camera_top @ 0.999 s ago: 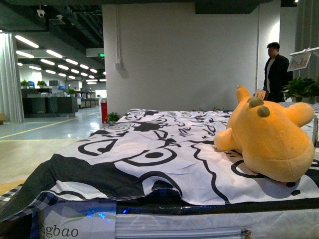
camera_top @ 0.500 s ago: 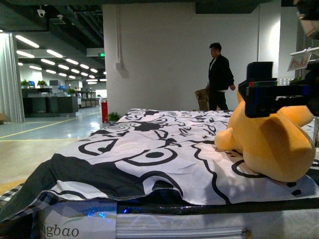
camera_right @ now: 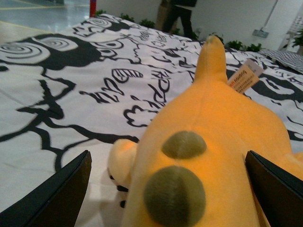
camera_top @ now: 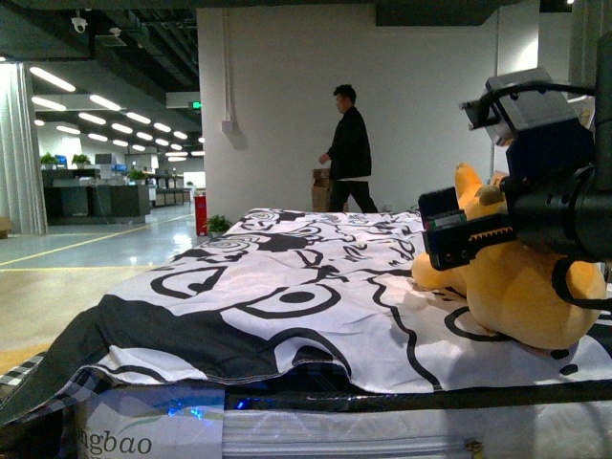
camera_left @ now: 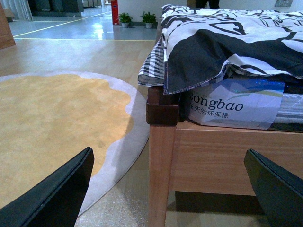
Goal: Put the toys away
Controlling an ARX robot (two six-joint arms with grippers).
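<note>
Hovering with jaws spread wide, the right gripper [camera_right: 167,153] has the orange plush toy [camera_right: 213,118] directly ahead between its fingers [camera_right: 57,194], lying on the black-and-white bed cover [camera_top: 287,287], while the left gripper [camera_left: 168,151], equally wide, hangs low facing the wooden bed frame [camera_left: 222,161]

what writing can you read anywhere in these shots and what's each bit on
"ongbao": on the mattress label, its start hidden under the sheet; the front view shows only "ngbao".
"全天然环保棕", as best I can read it: the line beneath, on the same label.
Hang tag on the plush toy: print blurred, unreadable.
Green sign near the ceiling: too small to read.
</note>
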